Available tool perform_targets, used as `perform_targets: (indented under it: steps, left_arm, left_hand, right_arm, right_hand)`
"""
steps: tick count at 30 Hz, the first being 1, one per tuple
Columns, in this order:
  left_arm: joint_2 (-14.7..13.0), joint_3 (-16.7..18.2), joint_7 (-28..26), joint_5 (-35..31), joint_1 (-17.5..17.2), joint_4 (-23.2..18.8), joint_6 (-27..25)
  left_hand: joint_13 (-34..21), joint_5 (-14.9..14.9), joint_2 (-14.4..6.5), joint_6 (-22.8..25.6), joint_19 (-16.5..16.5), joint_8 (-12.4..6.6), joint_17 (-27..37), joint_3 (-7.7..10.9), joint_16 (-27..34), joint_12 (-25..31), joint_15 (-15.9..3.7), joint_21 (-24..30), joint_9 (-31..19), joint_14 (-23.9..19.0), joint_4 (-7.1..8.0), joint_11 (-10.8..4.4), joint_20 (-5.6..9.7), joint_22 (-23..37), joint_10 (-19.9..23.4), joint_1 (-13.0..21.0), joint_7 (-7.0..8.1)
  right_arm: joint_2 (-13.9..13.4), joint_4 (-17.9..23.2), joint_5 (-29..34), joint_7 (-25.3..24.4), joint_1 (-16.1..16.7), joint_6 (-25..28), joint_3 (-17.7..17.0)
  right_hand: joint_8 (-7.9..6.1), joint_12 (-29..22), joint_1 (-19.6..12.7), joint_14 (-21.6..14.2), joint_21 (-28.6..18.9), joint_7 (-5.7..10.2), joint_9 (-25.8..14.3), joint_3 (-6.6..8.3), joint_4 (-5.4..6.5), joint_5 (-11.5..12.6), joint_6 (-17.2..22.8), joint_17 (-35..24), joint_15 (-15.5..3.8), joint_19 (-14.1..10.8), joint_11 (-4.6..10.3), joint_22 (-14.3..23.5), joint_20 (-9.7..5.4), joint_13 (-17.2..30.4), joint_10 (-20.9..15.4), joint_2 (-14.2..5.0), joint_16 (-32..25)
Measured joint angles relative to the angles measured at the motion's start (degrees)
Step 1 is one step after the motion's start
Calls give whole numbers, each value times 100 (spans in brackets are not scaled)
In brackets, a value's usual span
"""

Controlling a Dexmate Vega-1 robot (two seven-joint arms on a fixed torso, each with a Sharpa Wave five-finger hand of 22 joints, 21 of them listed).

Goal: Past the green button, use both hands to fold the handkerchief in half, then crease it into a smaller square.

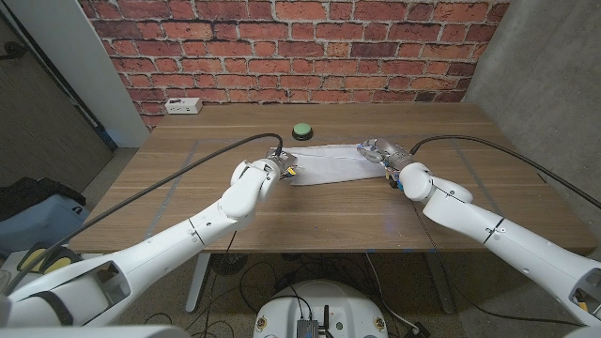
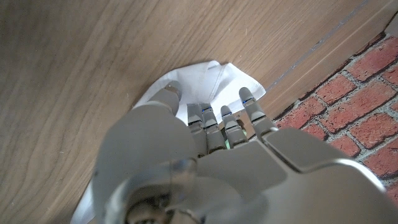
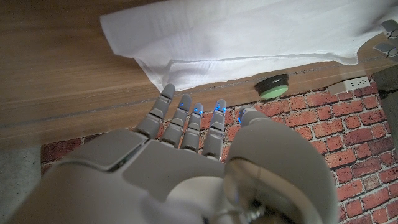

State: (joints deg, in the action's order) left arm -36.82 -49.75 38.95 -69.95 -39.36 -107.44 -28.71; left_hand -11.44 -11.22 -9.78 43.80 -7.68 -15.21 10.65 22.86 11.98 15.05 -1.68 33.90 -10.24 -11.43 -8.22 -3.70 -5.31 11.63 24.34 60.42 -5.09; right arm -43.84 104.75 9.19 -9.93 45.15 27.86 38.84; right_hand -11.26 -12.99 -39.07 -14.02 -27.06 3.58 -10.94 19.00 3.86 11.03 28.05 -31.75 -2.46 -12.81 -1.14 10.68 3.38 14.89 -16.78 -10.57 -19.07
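Observation:
The white handkerchief (image 1: 329, 161) lies folded into a long strip on the wooden table (image 1: 169, 178), just on my side of the green button (image 1: 301, 130). My left hand (image 1: 280, 167) is at the strip's left end. In the left wrist view its fingertips (image 2: 247, 96) are down on the handkerchief (image 2: 205, 78), with cloth pinched between them. My right hand (image 1: 383, 158) is at the strip's right end. The right wrist view shows that hand (image 3: 199, 155) with fingers spread and straight, just short of the handkerchief (image 3: 249, 31), holding nothing. The button (image 3: 273, 85) appears beyond the cloth.
A white power strip (image 1: 182, 106) sits at the table's far left edge against the brick wall (image 1: 310, 47). Black cables run along both arms. Bare wood lies in front of the cloth and to both sides.

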Motion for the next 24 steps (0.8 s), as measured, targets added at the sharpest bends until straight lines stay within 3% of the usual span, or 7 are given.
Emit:
perform_targets:
  steps: [4, 9, 15, 18, 23, 24]
  left_arm:
    - [24, -46, -175, 18, 5, 74, 2]
    - [28, -105, -356, 18, -2, 128, -24]
    - [-28, -171, -722, -180, -129, 97, -141]
    - [-53, -197, -904, -341, -217, 67, -206]
    - [-61, -209, -1144, -622, -356, 29, -296]
    - [-61, -209, -1144, -622, -373, 28, -296]
  left_hand:
    - [0, 22, -22, 152, -54, -141, -27, 78, 0, 22, -47, 44, -1, -108, -14, 12, 7, 0, 95, 22, -59]
    - [0, 43, -67, 307, -93, -164, -10, 135, 19, 44, -37, 81, -28, -181, 43, 51, 30, 0, 154, -24, -170]
    - [-17, 65, -191, 350, -147, -131, 43, 225, 39, 44, -49, 119, -35, -230, 271, 30, -25, 0, 197, -148, -186]
    - [-19, 37, -195, 750, -204, -249, 69, 286, 39, 44, -62, 182, -314, -267, 393, -144, 0, -1, 391, -154, 8]
    - [-70, -68, -184, 714, -235, -315, 96, 359, 39, 15, -67, 242, -525, -272, 576, -140, 30, 24, 339, -226, 46]
    - [-70, -94, -177, 827, -235, -315, 115, 358, 39, 15, -67, 242, -546, -272, 615, -184, 30, 25, 275, -280, 212]
  right_arm:
    - [-6, -12, 0, 0, 0, -16, -7]
    - [-10, -34, -8, 25, 0, -33, -12]
    - [-11, -103, -40, 131, -42, -43, 3]
    - [-11, -147, -50, 187, -74, -46, 35]
    - [-11, -190, -72, 269, -99, -69, 65]
    - [-11, -190, -76, 279, -99, -74, 65]
  right_hand:
    - [0, 0, 0, 0, 0, 0, 0, 0, 0, 0, 0, 0, 0, 0, 0, 0, 0, 0, 0, 0, 0]
    - [0, 0, 23, -12, 0, 2, 0, 0, 1, 0, 1, 0, 12, 0, -35, 0, 0, 0, -80, 23, -23]
    - [0, -60, 46, -105, 0, -20, 0, 16, -16, 0, 61, 8, 23, -1, -70, 0, -2, 1, -174, 46, -45]
    - [0, -60, 46, -154, 0, -20, 0, 23, -23, 0, 61, 17, 11, -55, -72, 0, -7, 1, -218, 46, -67]
    - [0, -60, 46, -206, 0, -51, 0, 23, -23, 0, 92, 17, 21, -63, -95, 0, 1, 1, -241, 46, -67]
    - [0, -60, 46, -217, 0, -51, 0, 23, -23, 0, 92, 33, 10, -62, -113, 0, 1, 1, -258, 46, -67]
